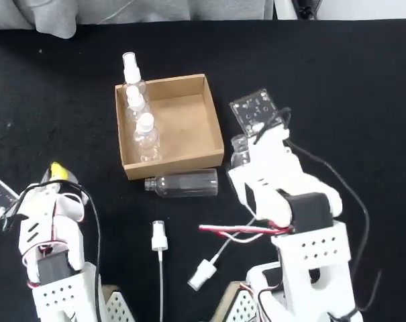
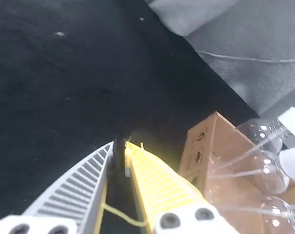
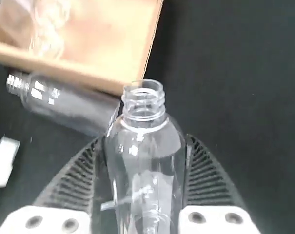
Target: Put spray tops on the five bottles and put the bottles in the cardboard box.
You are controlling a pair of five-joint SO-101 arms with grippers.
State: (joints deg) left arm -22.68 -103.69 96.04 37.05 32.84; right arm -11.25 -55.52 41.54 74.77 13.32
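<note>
right hand [image 3: 145, 142] grips uncapped bottle [image 3: 143, 168] near box [image 3: 113, 34].

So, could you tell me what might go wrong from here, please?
1. The right gripper holds an open bottle. If it were boxed now, it would go in without a top.
2. The lying bottle is close to that gripper and could be knocked and roll.
3. A loose top has a long thin tube that may miss the narrow neck.

Clear glossy plastic bottle [image 3: 145, 161], matt brown cardboard box [image 1: 186, 121], black cloth table cover [image 1: 337, 80] (slightly fuzzy).
</note>
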